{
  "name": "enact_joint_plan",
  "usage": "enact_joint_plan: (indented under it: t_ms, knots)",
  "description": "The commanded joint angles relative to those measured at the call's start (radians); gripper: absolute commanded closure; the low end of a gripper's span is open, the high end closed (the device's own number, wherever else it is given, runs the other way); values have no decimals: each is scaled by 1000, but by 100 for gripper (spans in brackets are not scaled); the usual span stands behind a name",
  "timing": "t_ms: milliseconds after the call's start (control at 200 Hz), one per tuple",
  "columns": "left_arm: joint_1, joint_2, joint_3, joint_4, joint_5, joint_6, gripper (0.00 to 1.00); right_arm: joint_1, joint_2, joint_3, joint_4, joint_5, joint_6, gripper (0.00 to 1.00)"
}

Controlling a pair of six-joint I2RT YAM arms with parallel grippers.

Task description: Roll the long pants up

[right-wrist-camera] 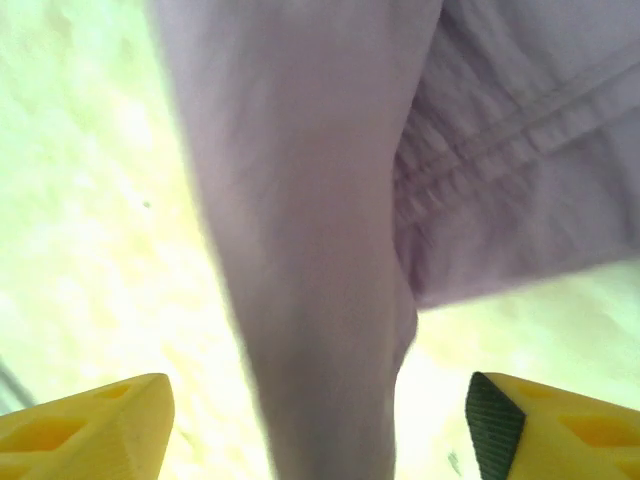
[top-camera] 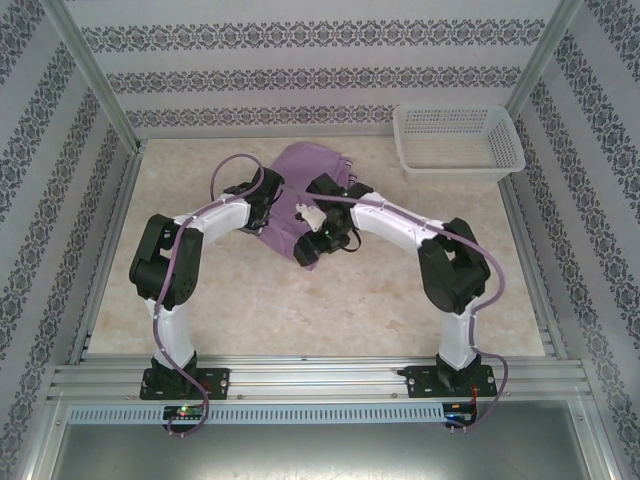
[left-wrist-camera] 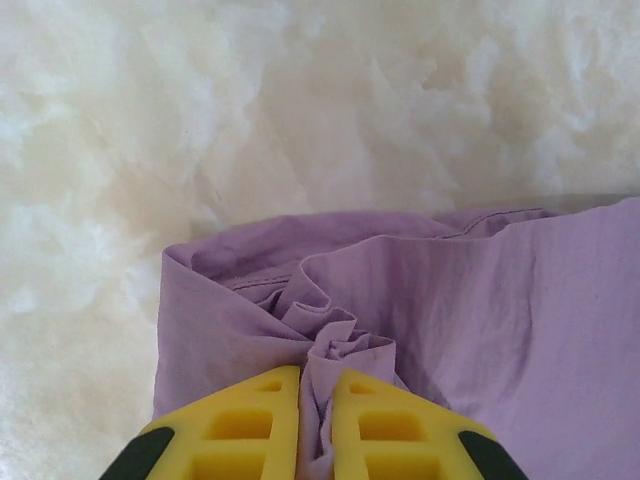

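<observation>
long pants [top-camera: 300, 180]: lilac, soft fabric, folded and laid mostly flat, no neat roll visible. One edge is gathered into a small puckered fold, pinched between the closed left gripper [left-wrist-camera: 315, 385] fingers; the rest spreads ahead and right of it. A thick folded strip runs between the wide-apart right gripper [right-wrist-camera: 320, 425] fingers, touching neither. The stitched seam part lies ahead-right of it.
</observation>
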Motion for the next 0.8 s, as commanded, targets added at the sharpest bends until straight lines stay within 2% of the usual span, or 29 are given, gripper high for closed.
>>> enact_joint_plan:
  t_ms: [0, 125, 235, 400, 505, 664, 749, 794]
  knots:
    - [15, 4, -14, -10, 13, -6, 100, 111, -120, -64, 8, 359, -32, 18]
    - [16, 7, -15, -14, 29, -12, 100, 247, -165, -117, 67, 604, -50, 17]
    - [15, 9, -15, -19, 39, -17, 100, 348, -126, -131, 108, 781, -87, 16]
    - [15, 4, -14, -24, 47, -15, 100, 376, 1, -130, 221, 979, -197, 12]
    - [15, 0, -16, -25, 53, -8, 100, 366, 69, -113, 301, 1019, -279, 9]
    - [17, -11, -22, -24, 58, -1, 100, 305, 215, -43, 349, 1075, -373, 11]
    - [19, -21, -31, -17, 60, 7, 98, 257, 244, -26, 342, 997, -381, 24]
    - [24, -29, -38, -9, 66, 12, 81, 227, 249, -6, 301, 922, -353, 38]
